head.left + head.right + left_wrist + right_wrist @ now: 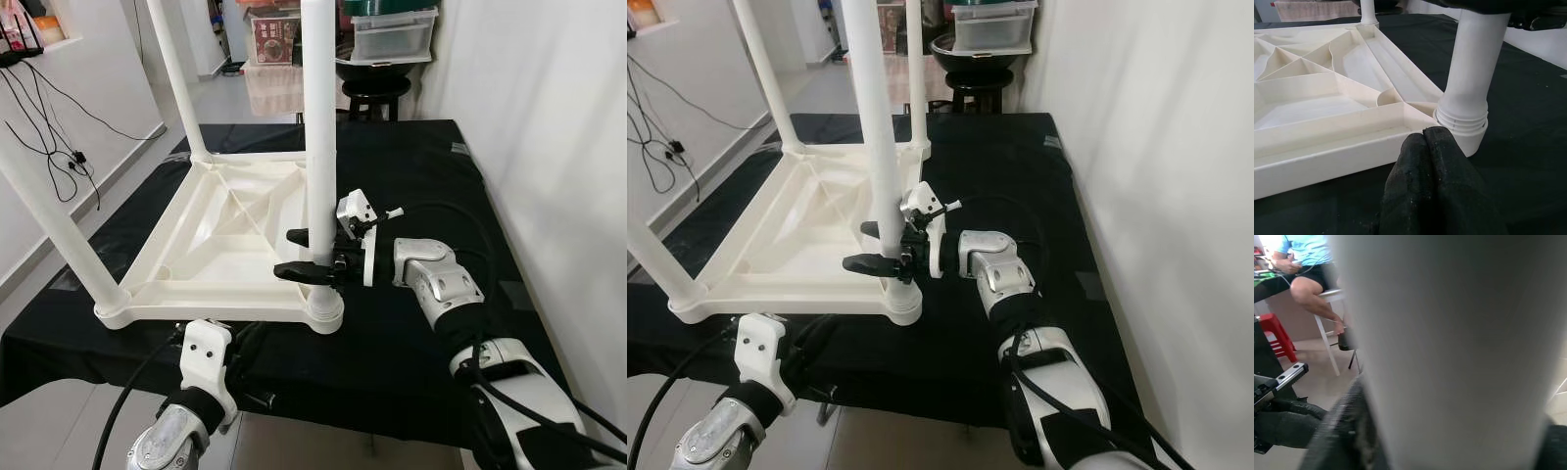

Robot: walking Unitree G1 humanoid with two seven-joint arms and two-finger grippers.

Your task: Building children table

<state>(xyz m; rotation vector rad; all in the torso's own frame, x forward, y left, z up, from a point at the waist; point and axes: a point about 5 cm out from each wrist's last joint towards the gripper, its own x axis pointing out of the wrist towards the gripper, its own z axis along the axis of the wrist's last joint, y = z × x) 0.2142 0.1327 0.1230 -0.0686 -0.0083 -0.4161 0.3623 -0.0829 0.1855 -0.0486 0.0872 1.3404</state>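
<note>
A white children's table [220, 230] lies upside down on a black-covered tabletop [421, 343], its legs pointing up. My right gripper [315, 255] reaches in from the right, one black finger on each side of the near right leg [318, 127] just above its socket, shut on it. That leg [1449, 347] looms close and blurred in the right wrist view. My left gripper [1423, 133] is shut with nothing in it, its tips against the table frame's front edge [1327, 156] beside that leg's socket [1464, 125].
Other legs stand at the far left [176, 69] and near left [49, 225] corners. A white wall [549, 117] runs close on the right. Storage boxes [392, 34] and a black stool [372, 93] stand behind. A person [1308, 279] sits on a stool beside a red stool [1276, 335].
</note>
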